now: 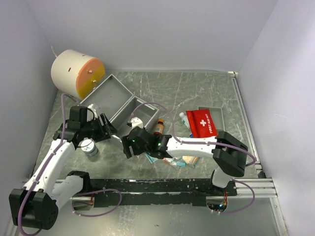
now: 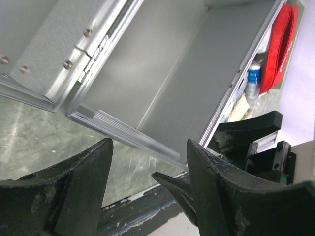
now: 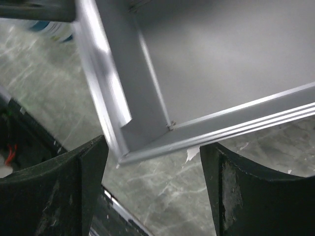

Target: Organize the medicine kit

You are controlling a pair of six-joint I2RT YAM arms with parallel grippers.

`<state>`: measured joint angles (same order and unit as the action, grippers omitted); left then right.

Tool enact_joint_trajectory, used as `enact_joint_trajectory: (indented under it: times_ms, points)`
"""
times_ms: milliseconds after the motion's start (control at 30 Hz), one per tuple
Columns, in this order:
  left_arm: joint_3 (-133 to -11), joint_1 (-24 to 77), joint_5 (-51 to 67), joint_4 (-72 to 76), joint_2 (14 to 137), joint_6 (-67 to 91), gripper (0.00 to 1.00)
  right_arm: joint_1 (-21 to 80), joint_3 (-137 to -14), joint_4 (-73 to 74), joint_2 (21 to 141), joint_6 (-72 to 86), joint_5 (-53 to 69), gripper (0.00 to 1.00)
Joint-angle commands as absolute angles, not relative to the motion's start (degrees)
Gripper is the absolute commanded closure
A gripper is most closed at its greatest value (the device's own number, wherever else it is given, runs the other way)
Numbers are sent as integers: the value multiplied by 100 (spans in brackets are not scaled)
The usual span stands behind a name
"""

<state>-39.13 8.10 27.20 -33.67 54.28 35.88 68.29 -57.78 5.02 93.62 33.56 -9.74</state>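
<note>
On the grey marbled surface (image 1: 197,88), a big white drum with an orange face (image 1: 74,73) lies at the far left. Just beside it, the large grey metal hinged case (image 1: 112,93) lies open and empty. The left tool (image 2: 147,157) and right tool (image 3: 152,157) hover at its near corners, both spread and pinching nothing. To the right, a red "FIRST AID" pouch (image 1: 203,123) rests on a shallow grey tray (image 1: 219,114). A small brown bottle (image 1: 158,127) stands beside the case, and loose sachets (image 1: 179,161) lie under the right arm.
</note>
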Motion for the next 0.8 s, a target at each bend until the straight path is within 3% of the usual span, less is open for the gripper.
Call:
enact_joint_trajectory:
  times_ms: [0, 133, 367, 767]
  points:
    - [-4311, 844, 2013, -3337, 5154, 3533, 27, 6857, -6183, 923, 9660, 4359, -2365, 25]
    - [-4456, 844, 1831, -3239, 5027, 3327, 26, 6864, -6574, 1110, 9976, 4452, -2916, 40]
    - [-4932, 844, 997, -3442, 5086, 3036, 26, 6610, -7288, 1110, 10590, 4329, -3335, 51]
    - [-5767, 844, -361, -3956, 5233, 2662, 25, 5922, -7941, 449, 11364, 4213, -2523, 53]
